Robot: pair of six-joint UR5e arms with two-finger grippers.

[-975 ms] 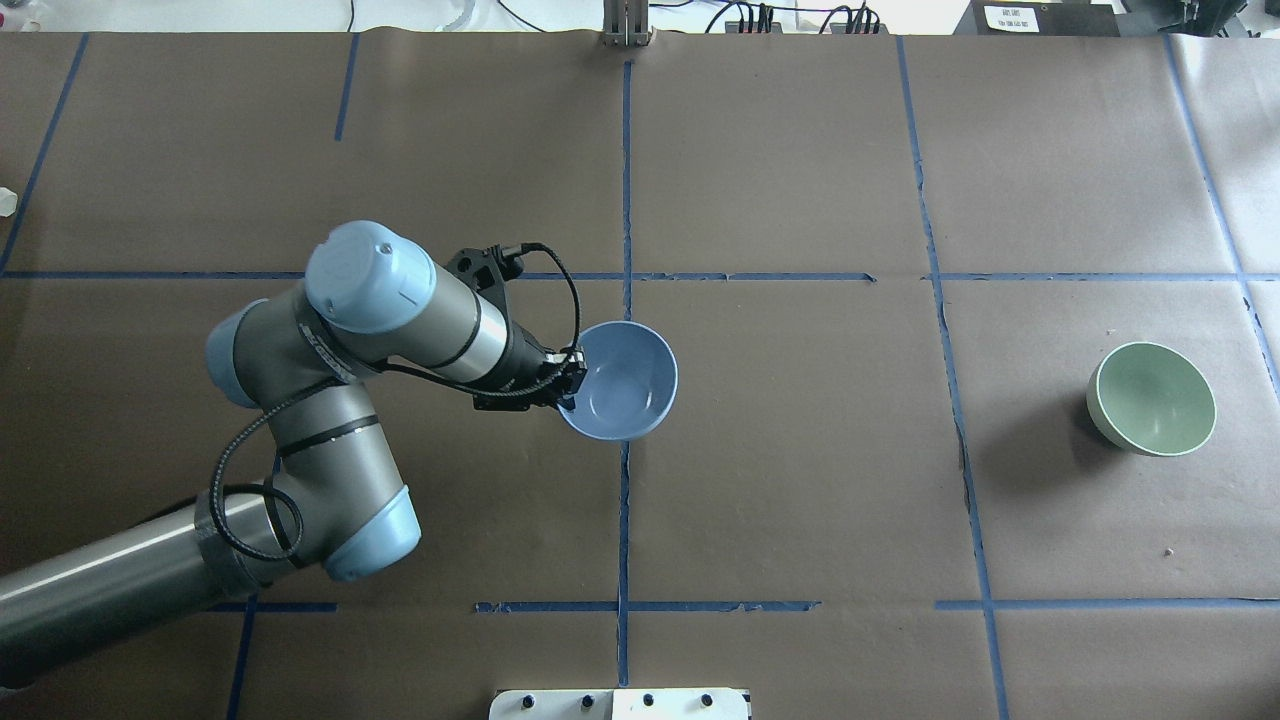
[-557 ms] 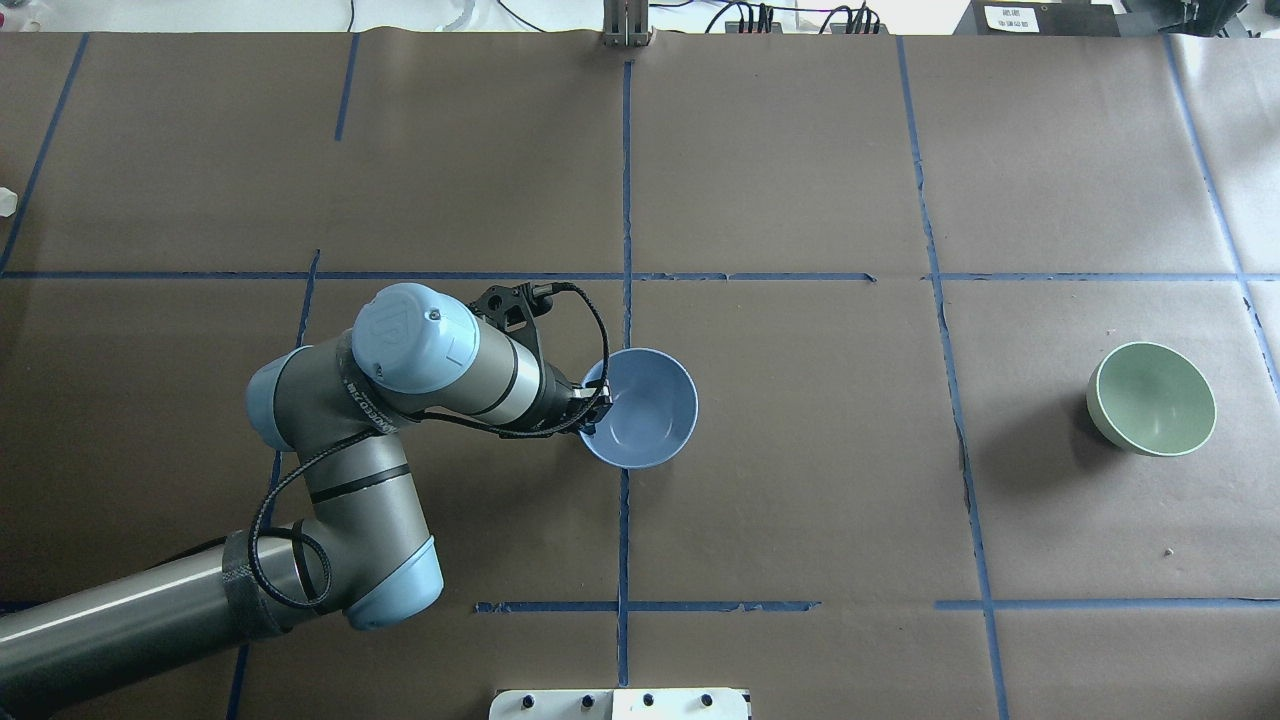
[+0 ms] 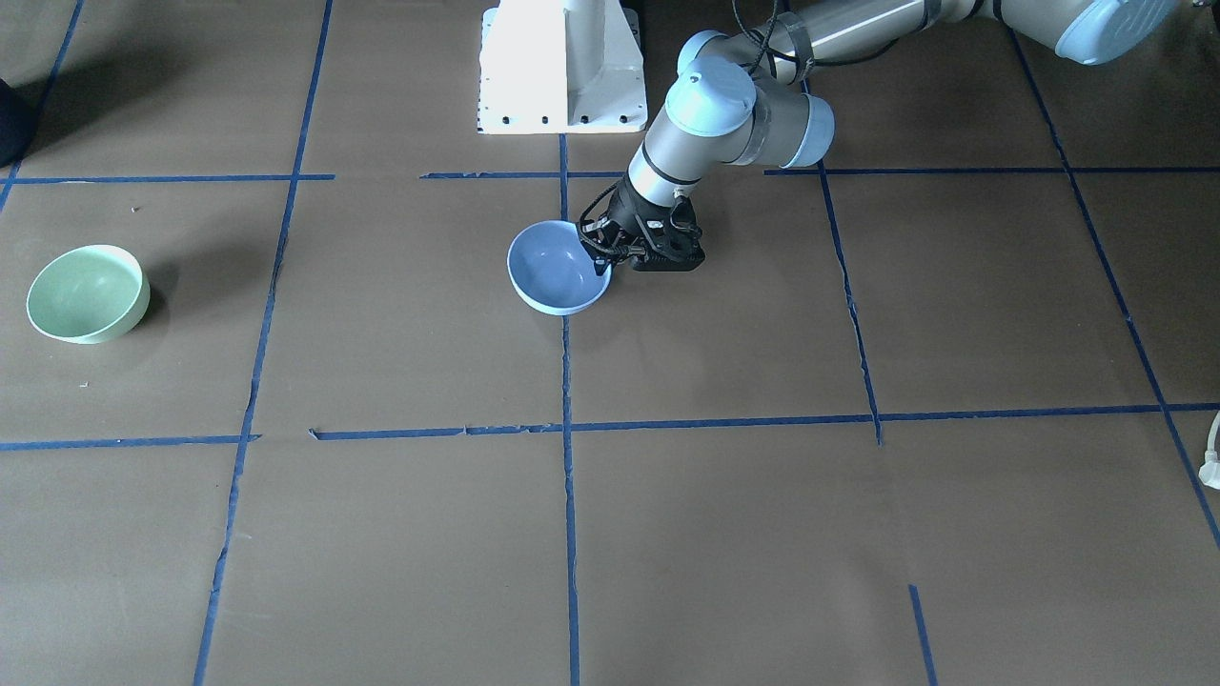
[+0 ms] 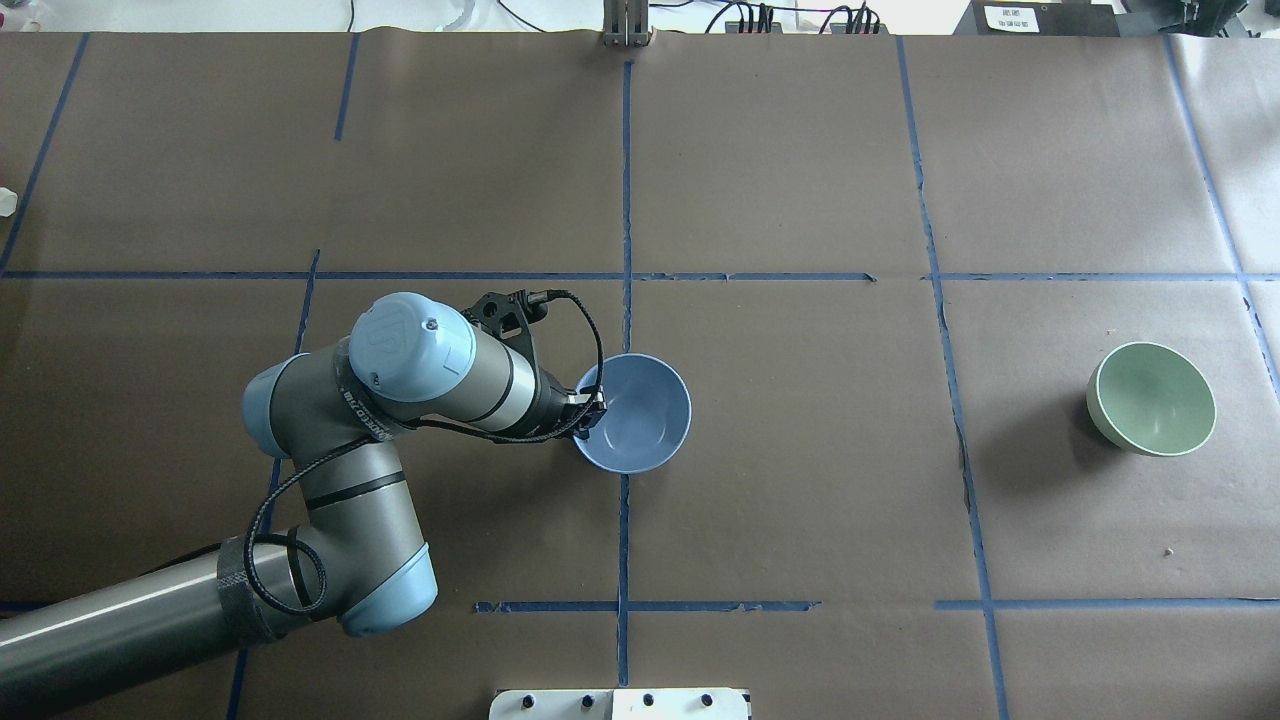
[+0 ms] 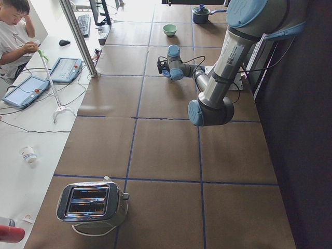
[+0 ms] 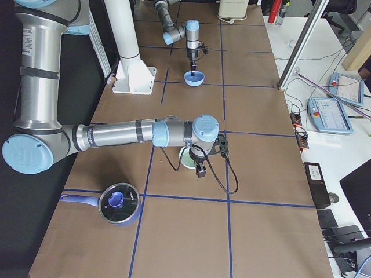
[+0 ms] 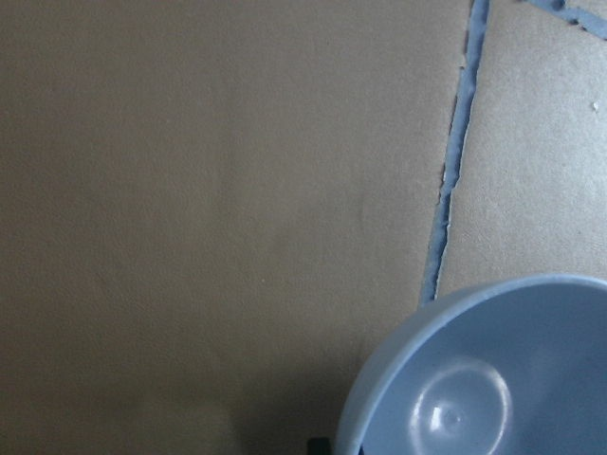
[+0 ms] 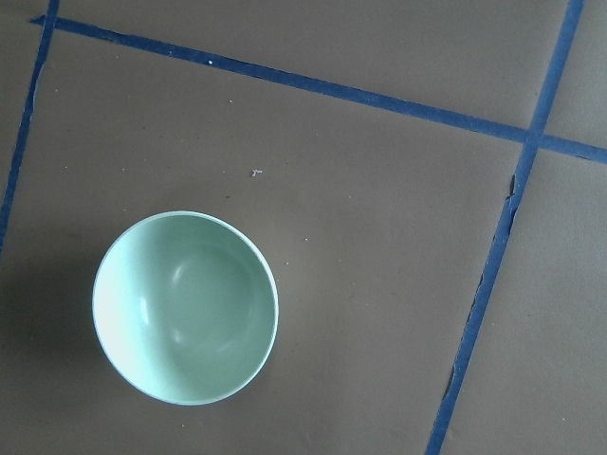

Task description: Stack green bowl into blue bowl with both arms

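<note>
The blue bowl [image 4: 640, 415] sits low on the centre tape line and also shows in the front view [image 3: 553, 272], the exterior right view [image 6: 193, 79] and the left wrist view [image 7: 493, 379]. My left gripper [image 4: 590, 408] is shut on its near-left rim, as the front view [image 3: 602, 253] confirms. The green bowl [image 4: 1152, 398] stands alone on the right side and shows in the front view [image 3: 86, 292]. The right wrist view looks down on it [image 8: 185, 306] from well above, with no fingers in view. My right gripper [image 6: 200, 169] shows only in the exterior right view; I cannot tell whether it is open or shut.
The white pedestal base [image 3: 562, 67] is at the robot's edge. A toaster [image 5: 93, 205] stands at the table's left end. A lidded blue pot [image 6: 119, 204] stands at the right end. An operator [image 5: 15, 31] sits beyond the far edge. Blue tape lines grid the brown table cover.
My left arm carried the blue bowl toward the robot's side and a little right, then drifted slightly back left. The green bowl has not moved.
</note>
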